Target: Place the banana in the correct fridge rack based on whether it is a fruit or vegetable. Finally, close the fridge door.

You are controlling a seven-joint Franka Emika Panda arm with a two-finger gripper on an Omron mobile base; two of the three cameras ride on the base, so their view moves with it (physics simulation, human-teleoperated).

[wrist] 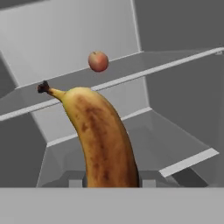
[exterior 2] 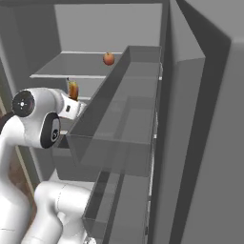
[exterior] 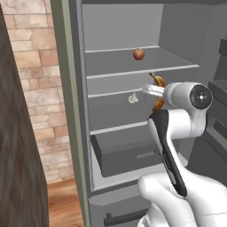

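The hand (exterior: 156,94) is closed on the banana (exterior: 158,92), which stands roughly upright in the grip with its dark stem end uppermost, inside the open fridge and in front of the space between the two shelves. The fridge rack (exterior: 142,67) lies above and beyond the banana and carries a red apple (exterior: 138,54) near its back; a pale bulb (exterior: 132,98) rests on the lower shelf (exterior: 119,125). The fridge door (exterior 2: 200,143) stands open at the right, its grey bins (exterior 2: 119,128) facing the interior.
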